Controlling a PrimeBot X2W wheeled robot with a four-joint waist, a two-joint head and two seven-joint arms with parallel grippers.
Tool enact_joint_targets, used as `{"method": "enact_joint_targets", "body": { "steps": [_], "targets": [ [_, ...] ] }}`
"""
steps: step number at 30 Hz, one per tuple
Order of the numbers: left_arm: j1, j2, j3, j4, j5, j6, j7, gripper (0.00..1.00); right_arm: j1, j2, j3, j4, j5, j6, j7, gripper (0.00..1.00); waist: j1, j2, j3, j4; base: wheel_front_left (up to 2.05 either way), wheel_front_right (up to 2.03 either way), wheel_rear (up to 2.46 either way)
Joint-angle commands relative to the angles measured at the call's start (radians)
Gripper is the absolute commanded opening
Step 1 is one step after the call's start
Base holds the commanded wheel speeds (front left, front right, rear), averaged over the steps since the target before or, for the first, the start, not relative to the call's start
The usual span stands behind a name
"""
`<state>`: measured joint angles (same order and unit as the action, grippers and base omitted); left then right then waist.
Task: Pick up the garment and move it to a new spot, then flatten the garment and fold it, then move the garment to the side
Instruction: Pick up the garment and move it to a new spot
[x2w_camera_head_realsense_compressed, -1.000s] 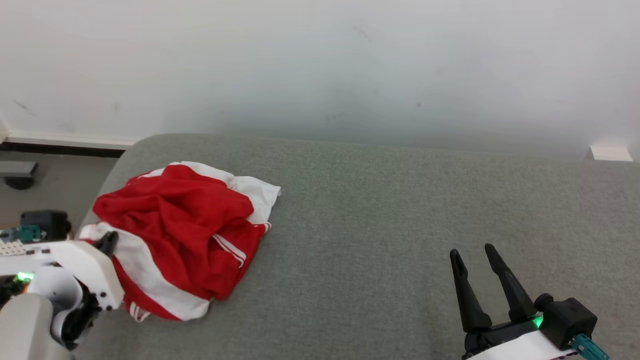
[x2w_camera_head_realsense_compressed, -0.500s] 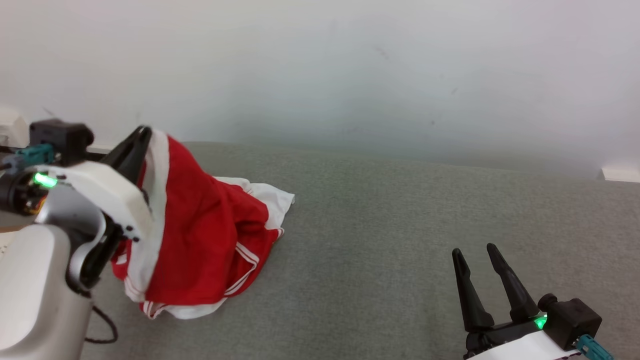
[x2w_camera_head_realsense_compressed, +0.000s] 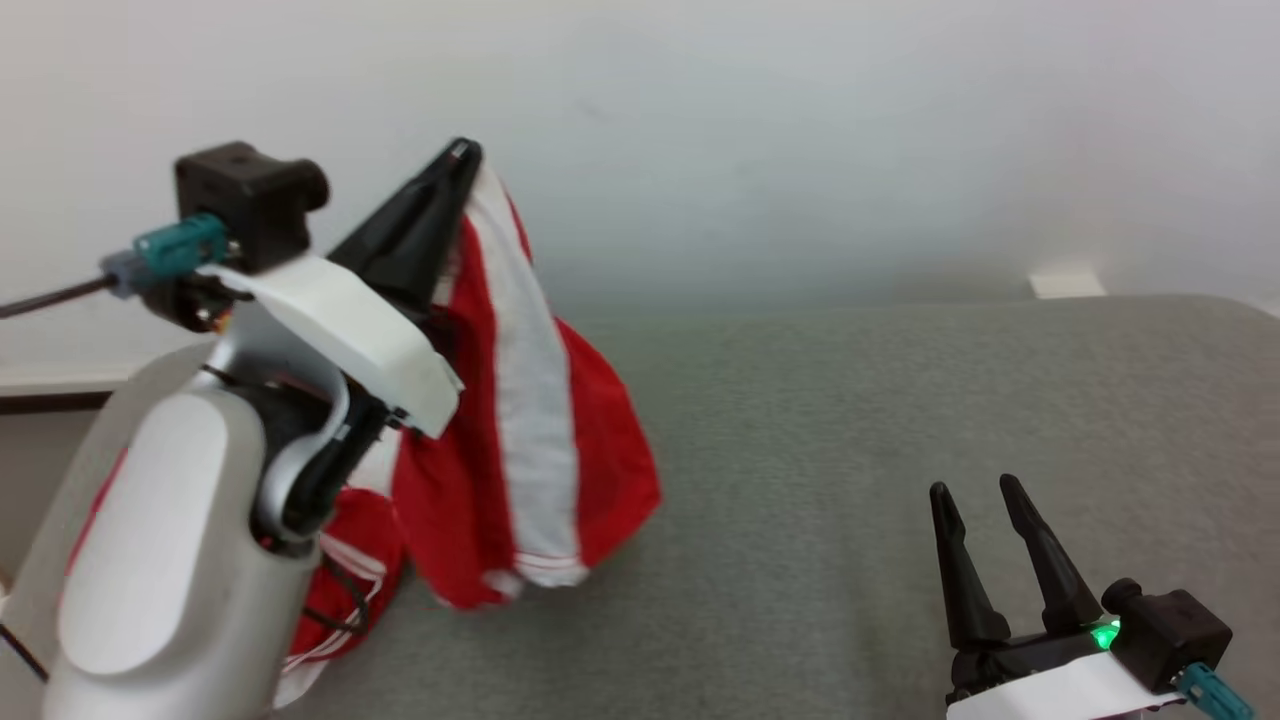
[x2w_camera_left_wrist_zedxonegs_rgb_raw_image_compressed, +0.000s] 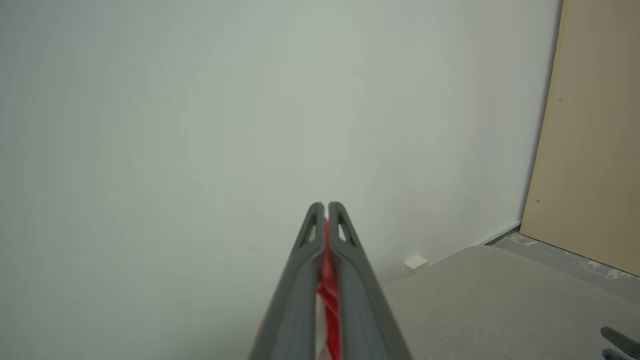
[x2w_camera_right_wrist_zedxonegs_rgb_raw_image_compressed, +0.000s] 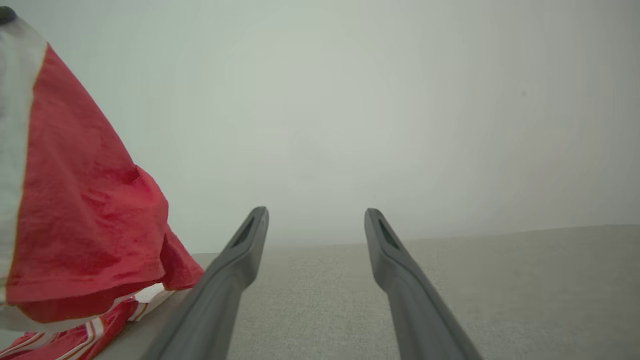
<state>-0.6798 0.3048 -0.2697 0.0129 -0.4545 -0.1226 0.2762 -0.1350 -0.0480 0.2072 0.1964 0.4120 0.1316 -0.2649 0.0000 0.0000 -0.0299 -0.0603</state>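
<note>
A grey cushioned surface (x2w_camera_head_realsense_compressed: 850, 450) is stretching out below a pale wall (x2w_camera_head_realsense_compressed: 800, 120). The left gripper (x2w_camera_head_realsense_compressed: 457, 155), jaws clamped on the garment (x2w_camera_head_realsense_compressed: 520, 400), is holding it high at the left, where a second ago it was lying in a heap. The pick-up is looking done and the carry to a new spot is starting. The right gripper (x2w_camera_head_realsense_compressed: 975, 490) is waiting near right, jaws apart and empty. The left arm (x2w_camera_head_realsense_compressed: 150, 560) is hiding the garment's lower folds, so it is hard to tell whether they are clearing the surface.

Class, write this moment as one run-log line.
phase: pick-up | left gripper: shut on garment | right gripper: open, empty | garment: hanging, lower end on grey surface
</note>
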Motion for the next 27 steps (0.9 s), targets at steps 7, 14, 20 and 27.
{"method": "enact_joint_targets", "body": {
  "steps": [7,14,20,27],
  "targets": [
    [0.109,-0.066,-0.038,0.052,-0.012,0.025,-0.076,0.0,-0.009,-0.004,-0.019,-0.005,-0.021,-0.002,0.001,1.0,0.0,0.0,0.027,-0.175,0.0,0.0,0.0],
    [0.241,-0.17,-0.108,0.232,0.013,0.046,-0.234,0.0,-0.018,-0.004,-0.009,0.003,-0.021,-0.002,0.001,1.0,0.0,0.0,0.058,-0.257,0.0,0.0,0.0],
    [0.249,-0.215,-0.186,0.473,0.039,0.03,-0.321,0.0,-0.031,-0.004,0.005,0.005,-0.012,-0.002,0.001,1.0,0.0,0.0,0.086,-0.288,0.0,0.0,0.0],
    [0.195,-0.239,-0.236,0.578,0.012,0.007,-0.428,1.0,-0.031,-0.004,0.004,0.013,-0.025,-0.002,0.001,1.0,0.0,0.0,0.091,-0.251,0.0,0.0,0.0]
  ]
}}
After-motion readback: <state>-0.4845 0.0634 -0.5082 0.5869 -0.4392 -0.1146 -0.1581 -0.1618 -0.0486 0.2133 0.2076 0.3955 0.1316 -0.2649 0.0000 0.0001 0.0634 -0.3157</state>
